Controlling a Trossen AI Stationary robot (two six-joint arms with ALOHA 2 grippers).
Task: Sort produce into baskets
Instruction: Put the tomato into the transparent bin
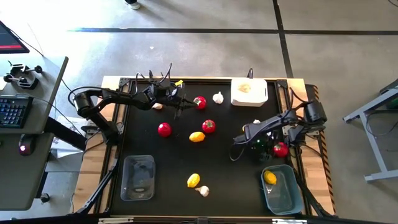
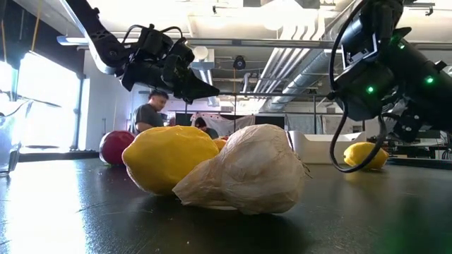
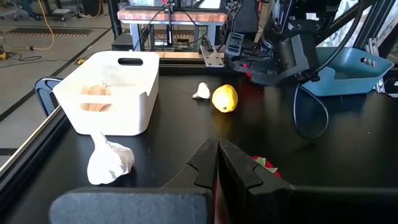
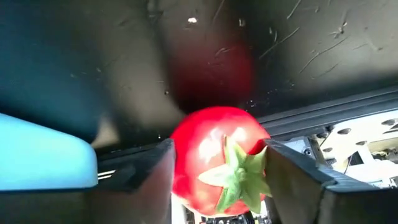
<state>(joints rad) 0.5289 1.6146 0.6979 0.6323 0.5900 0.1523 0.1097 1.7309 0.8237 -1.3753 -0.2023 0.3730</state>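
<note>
Bright daylight glares off the black table point(image 2: 63, 212), with the near garlic bulb point(image 2: 244, 173) softly blurred

Concrete floor point(image 1: 205, 53) all round, grey and scuffed, with dark tape lines point(image 1: 186, 30) crossing it. The black-topped bench point(image 1: 180, 155) has a wood edge. A desk point(image 1: 31, 143) with a keyboard point(image 1: 12, 112) sits off to one side. Behind, there's a bright window point(image 2: 42, 99), ceiling pipes point(image 2: 282, 63), and a person point(image 2: 150, 113) at the back.

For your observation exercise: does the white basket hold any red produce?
No. In the left wrist view the white basket shows only a pale garlic-like bulb through its side.
</note>
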